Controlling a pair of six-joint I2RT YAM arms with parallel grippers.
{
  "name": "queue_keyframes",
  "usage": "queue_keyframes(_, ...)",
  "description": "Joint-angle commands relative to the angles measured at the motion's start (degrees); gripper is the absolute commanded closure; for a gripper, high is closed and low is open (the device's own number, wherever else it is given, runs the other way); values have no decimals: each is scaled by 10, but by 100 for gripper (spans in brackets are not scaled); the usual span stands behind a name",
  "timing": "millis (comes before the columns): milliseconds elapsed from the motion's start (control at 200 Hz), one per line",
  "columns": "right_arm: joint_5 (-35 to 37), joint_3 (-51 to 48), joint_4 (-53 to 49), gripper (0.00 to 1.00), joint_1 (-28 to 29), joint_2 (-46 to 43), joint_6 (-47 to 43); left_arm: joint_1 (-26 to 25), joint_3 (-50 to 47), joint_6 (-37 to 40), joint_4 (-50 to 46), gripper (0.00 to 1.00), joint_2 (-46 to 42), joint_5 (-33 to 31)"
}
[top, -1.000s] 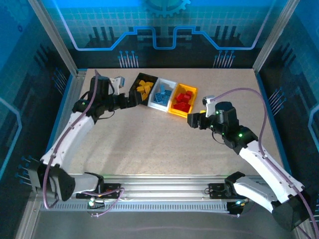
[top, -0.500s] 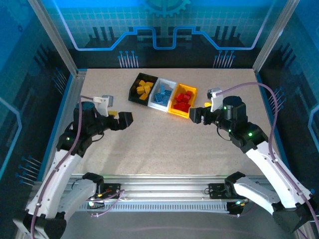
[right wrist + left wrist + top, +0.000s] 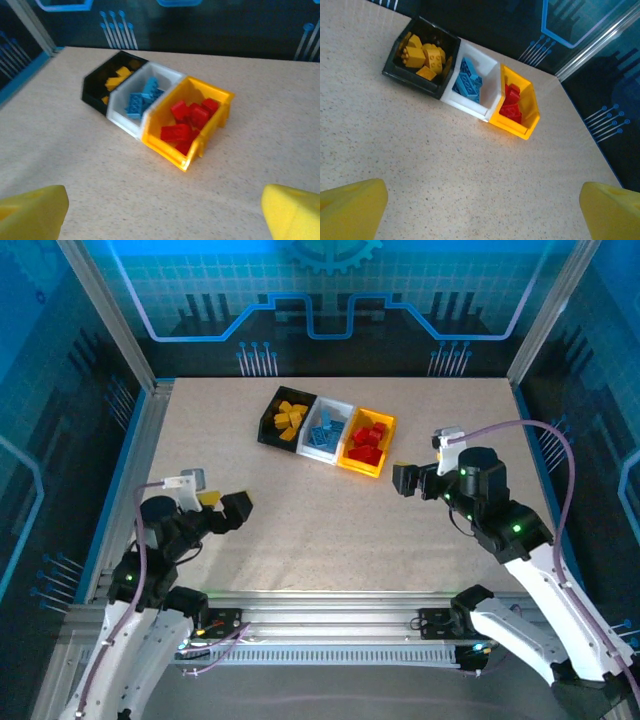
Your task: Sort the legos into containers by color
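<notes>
Quick look at the sort: the three bins sit joined in a row toward the far middle of the table [image 3: 320, 540], angled a bit; black bin [image 3: 410, 82] on the left, white bin [image 3: 465, 106] in the middle, yellow bin [image 3: 512, 129] on the right. The yellow-orange bricks [image 3: 422, 55] are piled in the black one; the blue bricks [image 3: 467, 82] are in the white one; the red bricks [image 3: 511, 102] are in the yellow one, so each colour has its own compartment. Can't count the bricks, they're heaped on each other.

The left gripper [image 3: 226, 504] hangs over the near-left part of the table, well apart from the bins and pointing toward them; its wrist camera has the yellow pads [image 3: 350, 207] way out at the two bottom corners with just tabletop between them, so the jaws are spread wide and holding nothing. The right gripper [image 3: 402, 478] is over on the right side — near the yellow bin's end, not touching it; same story on its wrist view, pads at opposite corners, jaws wide apart, nothing in them.
</notes>
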Motion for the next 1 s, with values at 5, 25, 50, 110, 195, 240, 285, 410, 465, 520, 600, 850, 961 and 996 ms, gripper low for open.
queue_keyframes(5, 45, -53, 63, 0, -21, 19, -42, 0, -10, 43, -20, 1, -20, -40)
queue_keyframes(25, 47, -61, 73, 0, -26, 24, -46, 0, -9, 51, -25, 1, -21, -47)
queue_keyframes(50, 48, -70, 88, 0, -34, 34, -51, 0, -5, 56, -31, 1, -21, -57)
queue_keyframes(110, 46, -88, 125, 0, -58, 63, -61, 0, -1, 62, -37, 1, -20, -85)
queue_keyframes(195, 35, -104, 170, 0, -100, 111, -79, 1, -13, 79, -27, 1, -16, -111)
queue_keyframes(240, 34, -110, 194, 0, -122, 139, -81, 0, -20, 84, -13, 1, -11, -123)
queue_keyframes(285, 17, -115, 221, 0, -146, 166, -89, 0, -24, 81, 10, 1, -2, -128)
queue_keyframes(410, -17, -127, 301, 0, -206, 243, -103, 1, -18, 94, 55, 1, 50, -127)
queue_keyframes(465, -34, -134, 335, 0, -227, 276, -101, 1, -9, 100, 56, 1, 77, -132)
queue_keyframes(520, -44, -138, 366, 0, -242, 308, -99, 1, -3, 106, 62, 1, 100, -136)
queue_keyframes(600, -49, -145, 403, 0, -252, 342, -101, 3, -5, 102, 82, 1, 125, -154)
queue_keyframes(850, -69, -157, 477, 0, -250, 398, -97, 24, -39, 79, 181, 1, 192, -259)
queue_keyframes(961, -74, -157, 481, 0, -244, 400, -108, 34, -56, 110, 259, 1, 241, -293)
queue_keyframes(996, -77, -158, 483, 0, -244, 399, -110, 38, -61, 130, 286, 1, 260, -296)
